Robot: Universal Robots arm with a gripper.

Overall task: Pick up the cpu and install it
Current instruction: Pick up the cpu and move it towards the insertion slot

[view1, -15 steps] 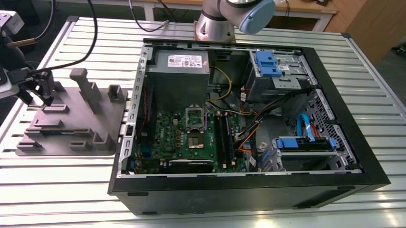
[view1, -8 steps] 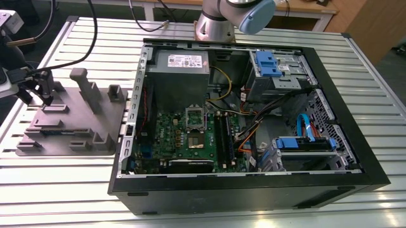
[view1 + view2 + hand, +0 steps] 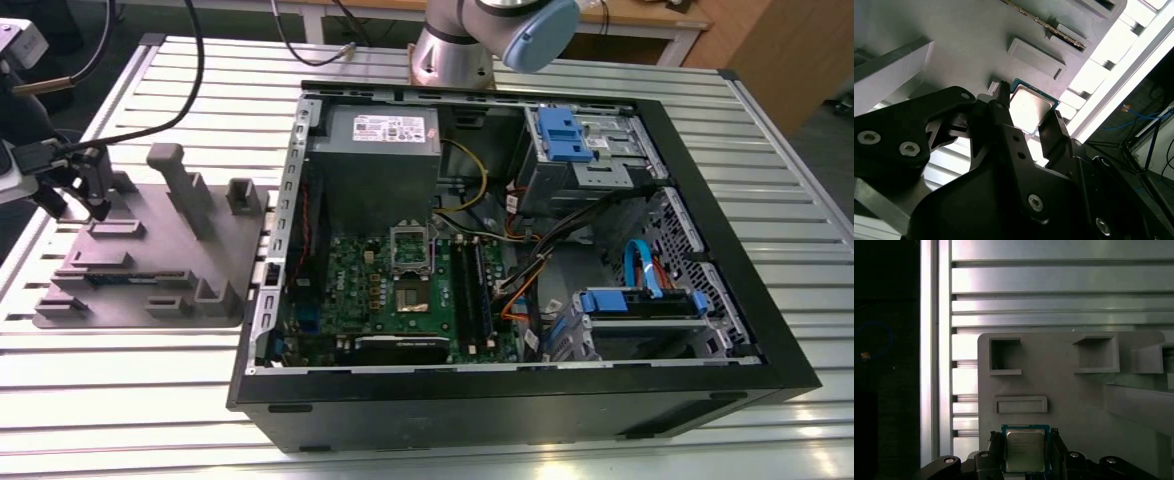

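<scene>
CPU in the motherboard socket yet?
No: in the first wrist view the cpu is at the gripper, over the grey plate.

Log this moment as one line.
phase: pick | gripper: straddling small flat square silver-topped cpu | location: over grey moulded plate | grip: unconfirmed

This is a robotics lab or workshop. An open computer case (image 3: 507, 405) lies on a slotted aluminium table (image 3: 134, 400) beside a grey parts plate (image 3: 147, 240), with a robot arm's base (image 3: 451, 55) at the far edge.

One cpu (image 3: 1025, 452), one gripper (image 3: 1025, 436), one grey plate (image 3: 144, 250), one open computer case (image 3: 534, 405), two blue drive brackets (image 3: 561, 130) inside
</scene>
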